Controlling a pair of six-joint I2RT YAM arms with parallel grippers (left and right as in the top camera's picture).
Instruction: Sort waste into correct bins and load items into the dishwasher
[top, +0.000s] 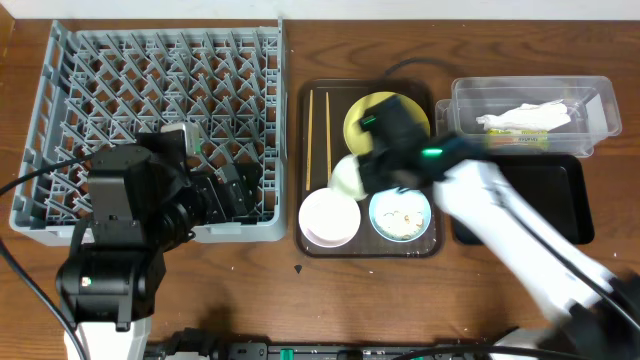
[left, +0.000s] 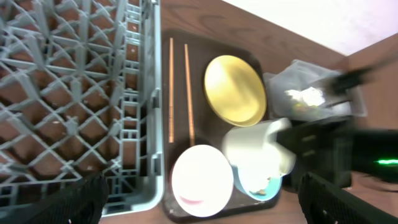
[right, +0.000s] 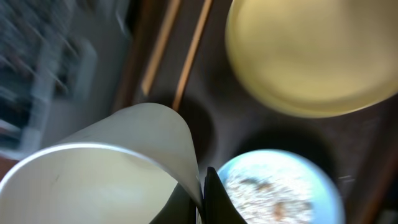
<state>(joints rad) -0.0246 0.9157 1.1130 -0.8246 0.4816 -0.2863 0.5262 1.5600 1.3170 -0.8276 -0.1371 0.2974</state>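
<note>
My right gripper (top: 365, 170) is shut on the rim of the small white cup (top: 347, 178), its fingers (right: 211, 199) pinching the cup (right: 93, 180) wall. The cup (left: 255, 146) is tilted over the brown serving tray (top: 305, 100), between the yellow plate (top: 360, 115) and the bowls. The light blue bowl (top: 401, 216) holds rice-like scraps (right: 267, 193). The pinkish-white bowl (top: 329, 217) sits left of it, and two chopsticks (top: 318, 130) lie along the tray's left side. My left gripper (top: 235, 190) stands open over the front right corner of the grey dish rack (top: 150, 80).
The clear tub (top: 590, 100) at the back right holds a crumpled white napkin (top: 530, 115) and a green-and-orange wrapper (top: 520, 138). The black tray (top: 540, 195) lies in front of the tub, partly under my right arm. Cables run along the table's front edge.
</note>
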